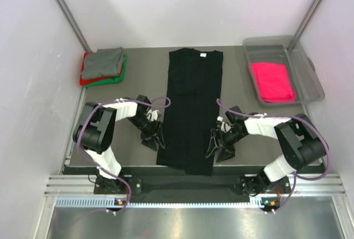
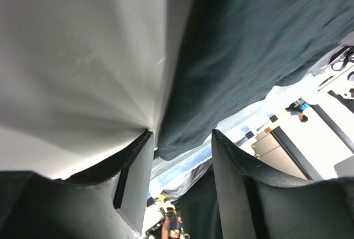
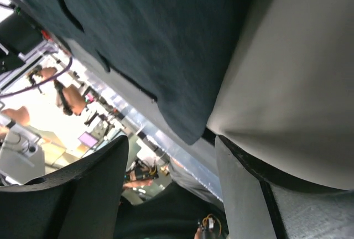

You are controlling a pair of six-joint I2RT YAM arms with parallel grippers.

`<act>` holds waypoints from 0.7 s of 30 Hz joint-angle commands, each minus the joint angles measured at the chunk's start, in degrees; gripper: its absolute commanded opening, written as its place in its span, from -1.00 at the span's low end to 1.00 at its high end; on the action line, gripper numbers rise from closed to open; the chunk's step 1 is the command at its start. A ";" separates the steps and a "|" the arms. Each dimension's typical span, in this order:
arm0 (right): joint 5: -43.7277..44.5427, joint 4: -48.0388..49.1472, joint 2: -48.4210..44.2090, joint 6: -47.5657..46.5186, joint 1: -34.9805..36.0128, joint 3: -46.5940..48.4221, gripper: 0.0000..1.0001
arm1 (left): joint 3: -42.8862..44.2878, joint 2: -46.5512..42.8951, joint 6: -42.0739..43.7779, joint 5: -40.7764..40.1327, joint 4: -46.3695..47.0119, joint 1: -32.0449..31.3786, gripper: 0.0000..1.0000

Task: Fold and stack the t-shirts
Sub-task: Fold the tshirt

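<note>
Top external view: left end effector [image 1: 154, 138] at near-left edge of black t-shirt [image 1: 191, 106], right end effector [image 1: 217, 147] at near-right edge. Both part open, gripping nothing; wrist views show hem just ahead of parted fingers. Black t-shirt folded to long strip, flat mid-surface [image 1: 133, 84], collar far. Far left: grey t-shirt [image 1: 105, 58] atop red t-shirt [image 1: 91, 81] and green t-shirt [image 1: 123, 67]. Far right: hot-pink t-shirt [image 1: 272, 81] inside clear bin [image 1: 315, 84].
</note>
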 commanded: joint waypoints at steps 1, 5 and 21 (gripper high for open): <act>3.10 2.78 0.63 2.36 1.31 2.32 0.30 | -2.61 -1.54 -1.34 -4.76 2.40 -0.19 0.03; 7.50 1.46 1.50 2.71 2.81 3.20 0.29 | -2.71 -0.58 -1.43 -4.67 2.67 -0.19 -0.03; 12.86 -0.39 5.11 3.42 12.04 5.66 -0.11 | -4.38 1.80 -1.87 -2.83 4.43 -5.11 -0.63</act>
